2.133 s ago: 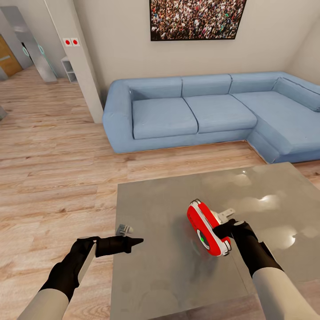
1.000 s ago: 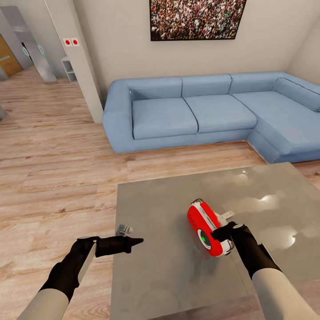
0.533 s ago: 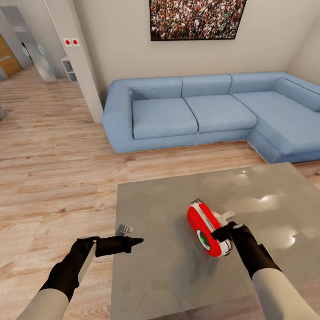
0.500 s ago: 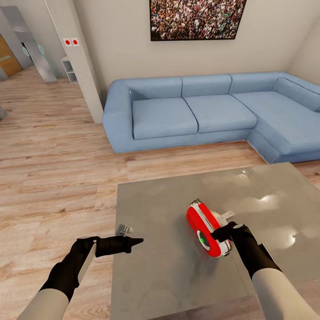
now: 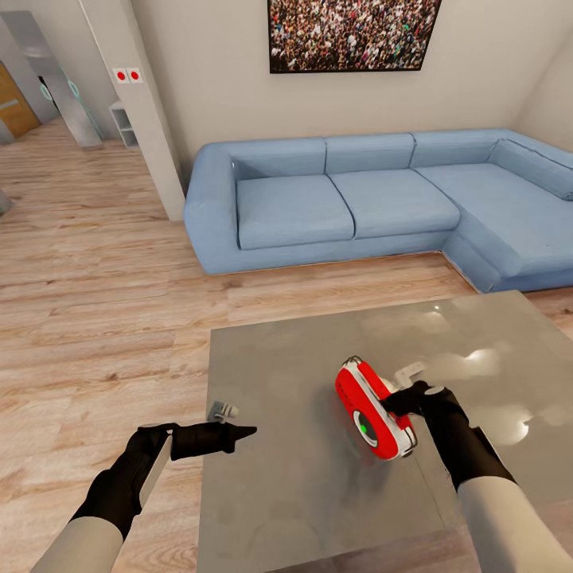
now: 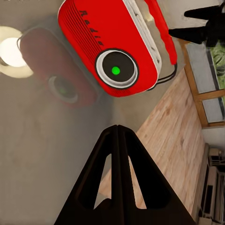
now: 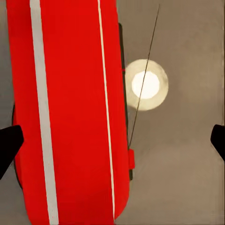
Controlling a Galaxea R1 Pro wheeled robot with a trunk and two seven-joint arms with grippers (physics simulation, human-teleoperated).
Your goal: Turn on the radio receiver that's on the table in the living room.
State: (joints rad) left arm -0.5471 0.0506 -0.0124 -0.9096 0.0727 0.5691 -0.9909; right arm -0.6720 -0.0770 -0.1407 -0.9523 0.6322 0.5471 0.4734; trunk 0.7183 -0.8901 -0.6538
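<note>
A: Where does the radio receiver sit?

B: Lower right of centre in the head view, on the grey table. It stands on the glossy top with its dial face turned toward the lower left of the frame. A green light shows in the middle of the dial. Its reflection lies on the table beside it in the left wrist view.

A: And the right gripper?

B: It is at the radio's right end, black fingers against or just beside the white trim band; from the head view I cannot tell whether they touch. In the right wrist view the red body runs down the left half of the frame, and the two dark fingertips show at the far left and far right edges. So the jaws are spread wide, with the radio lying between them but hard toward one finger, and bare table between it and the other.

A: The left gripper?

B: It hangs at the table's left edge, lower left of the frame, well apart from the radio and pointing toward it. In the left wrist view its two fingers meet at the tip, closed on nothing, with the radio at the upper middle.

A: Anything else?

B: A blue sofa behind the table, with a crowd photo on the wall above.
</note>
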